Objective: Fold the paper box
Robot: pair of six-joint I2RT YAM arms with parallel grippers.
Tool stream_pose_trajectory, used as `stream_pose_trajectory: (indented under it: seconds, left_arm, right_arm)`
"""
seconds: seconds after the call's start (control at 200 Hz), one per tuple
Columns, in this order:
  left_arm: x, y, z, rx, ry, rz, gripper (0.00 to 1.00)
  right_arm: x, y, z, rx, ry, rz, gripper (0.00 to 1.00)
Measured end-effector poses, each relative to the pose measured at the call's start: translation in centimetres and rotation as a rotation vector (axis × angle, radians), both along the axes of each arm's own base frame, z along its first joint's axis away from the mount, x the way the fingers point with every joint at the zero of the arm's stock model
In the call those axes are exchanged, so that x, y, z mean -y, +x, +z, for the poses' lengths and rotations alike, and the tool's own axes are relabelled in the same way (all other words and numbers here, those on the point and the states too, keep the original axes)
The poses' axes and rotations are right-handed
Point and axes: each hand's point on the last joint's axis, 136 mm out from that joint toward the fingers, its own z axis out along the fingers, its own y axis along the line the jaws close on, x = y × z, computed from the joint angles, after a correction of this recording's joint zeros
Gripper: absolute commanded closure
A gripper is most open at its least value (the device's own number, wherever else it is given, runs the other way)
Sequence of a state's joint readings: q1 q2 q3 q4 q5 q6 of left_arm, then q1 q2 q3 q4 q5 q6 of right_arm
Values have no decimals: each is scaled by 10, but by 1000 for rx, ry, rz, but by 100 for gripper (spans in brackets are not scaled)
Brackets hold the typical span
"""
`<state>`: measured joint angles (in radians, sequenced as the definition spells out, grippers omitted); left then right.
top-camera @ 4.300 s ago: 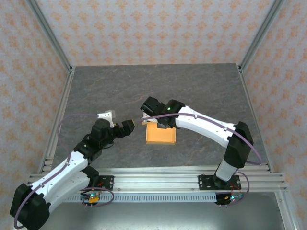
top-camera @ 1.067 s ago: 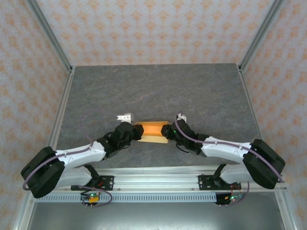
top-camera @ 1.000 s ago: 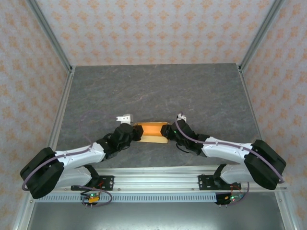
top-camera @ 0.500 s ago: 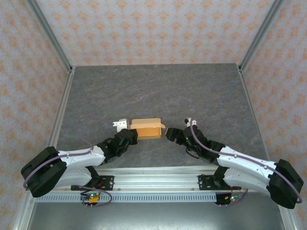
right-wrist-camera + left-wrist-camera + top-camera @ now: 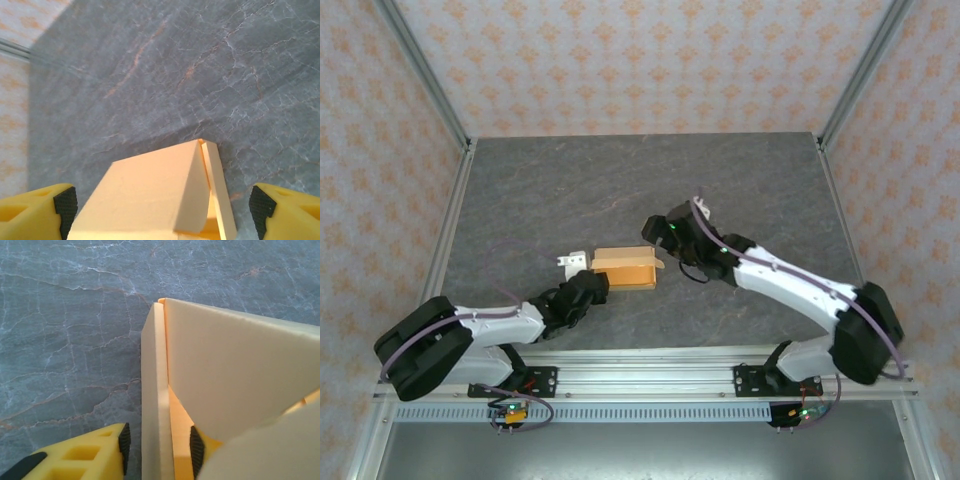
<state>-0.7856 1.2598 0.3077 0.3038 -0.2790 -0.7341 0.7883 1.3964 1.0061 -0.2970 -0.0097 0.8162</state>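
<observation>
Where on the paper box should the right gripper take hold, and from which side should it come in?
Probably the paper box at its right end, from above and the far side. It stands as a low open box, its right end flap ajar. The right gripper hovers there, open wide enough to span both long walls. The left gripper straddles the left end wall.

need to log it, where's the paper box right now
In the top view the paper box sits near mid-table, left gripper at its left end, right gripper by its right end.
</observation>
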Motion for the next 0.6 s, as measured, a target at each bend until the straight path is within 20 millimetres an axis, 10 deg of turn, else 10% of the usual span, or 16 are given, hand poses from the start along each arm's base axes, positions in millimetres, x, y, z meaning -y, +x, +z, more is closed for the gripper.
stream_pose_trajectory:
  seconds: [0.26, 0.595]
  left_arm:
    - [2, -11, 77, 153, -164, -64, 21]
    - [-29, -34, 103, 219, -201, -42, 10]
  right_arm:
    - [8, 3, -101, -169, -372, 121, 11]
    - [16, -2, -128, -214, -475, 170, 10]
